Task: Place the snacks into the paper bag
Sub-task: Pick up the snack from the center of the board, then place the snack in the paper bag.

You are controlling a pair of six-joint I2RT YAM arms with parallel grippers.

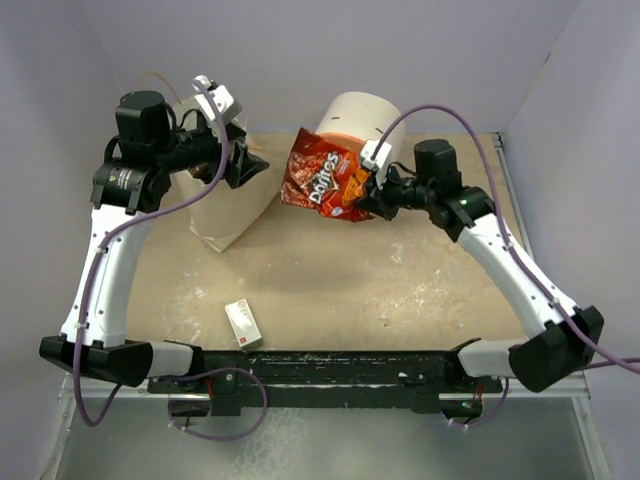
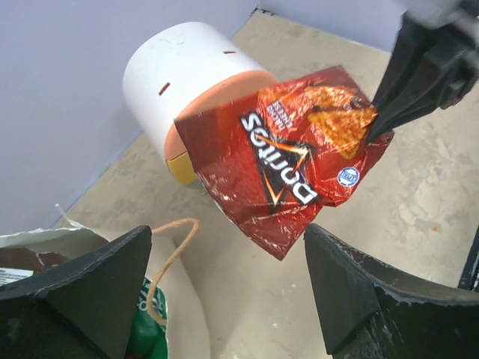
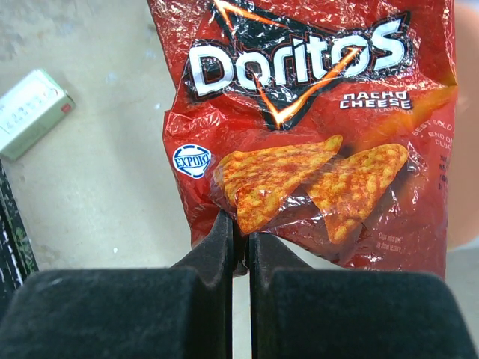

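Observation:
A red Doritos chip bag [image 1: 320, 175] hangs in the air, pinched at its lower edge by my shut right gripper [image 1: 367, 200]. In the right wrist view the fingers close on the bag's [image 3: 307, 112] seam at the gripper [image 3: 239, 239]. The cream paper bag [image 1: 225, 205] stands at the back left. My left gripper [image 1: 245, 165] hovers at its top, open and empty. In the left wrist view the gripper [image 2: 228, 288] frames the paper bag's rim [image 2: 75, 238], its string handle [image 2: 171, 250] and a green snack bag [image 2: 150, 318] inside. The Doritos bag [image 2: 292, 157] hangs just beyond.
A round white-orange-yellow drawer unit [image 1: 357, 115] stands at the back, behind the chip bag. A small white box with red marks [image 1: 243, 323] lies near the front edge and shows in the right wrist view [image 3: 30, 112]. Walls enclose the table on three sides.

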